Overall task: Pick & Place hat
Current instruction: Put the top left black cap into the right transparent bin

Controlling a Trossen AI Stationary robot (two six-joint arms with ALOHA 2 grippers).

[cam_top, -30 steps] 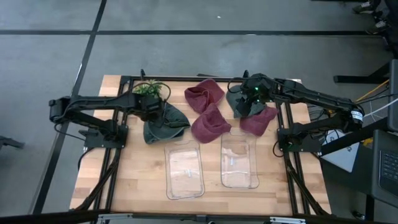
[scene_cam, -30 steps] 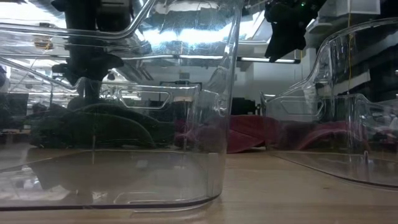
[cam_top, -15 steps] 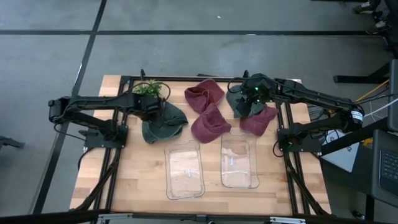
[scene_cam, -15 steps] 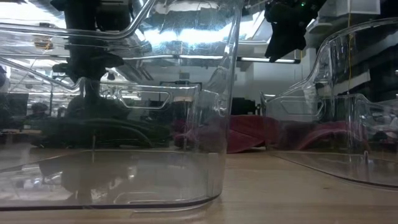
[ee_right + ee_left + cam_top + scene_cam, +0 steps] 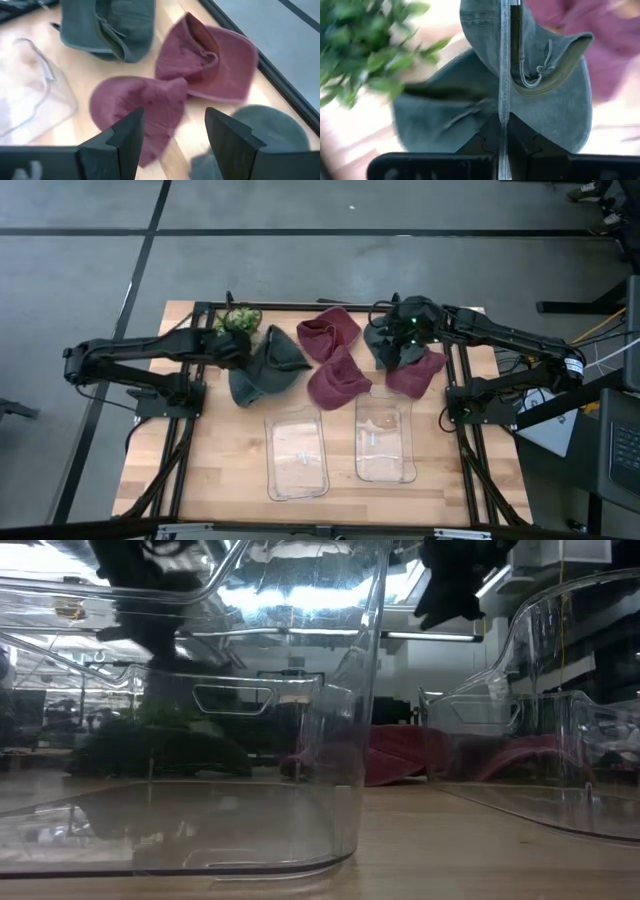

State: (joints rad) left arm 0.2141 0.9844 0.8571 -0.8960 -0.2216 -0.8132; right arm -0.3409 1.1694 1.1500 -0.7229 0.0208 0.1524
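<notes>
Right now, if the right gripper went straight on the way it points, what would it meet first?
Most likely the maroon hat lying on the table. In the right wrist view it sits directly ahead of the open right gripper, with nothing between them. Depth is unclear, so I cannot tell how far off it is.

Wooden table [image 5: 220, 470] carrying hats [image 5: 338, 380], two clear bins [image 5: 297, 457], a plant [image 5: 238, 318]

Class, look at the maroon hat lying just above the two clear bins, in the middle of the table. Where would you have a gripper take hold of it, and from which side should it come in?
Probably by the soft brim fold at the edge of the maroon hat, coming straight down from above. It lies slumped flat on the table, so only a raised fold offers something for two fingers to pinch. The open right gripper is nearest; the left gripper already pinches the green hat.
</notes>
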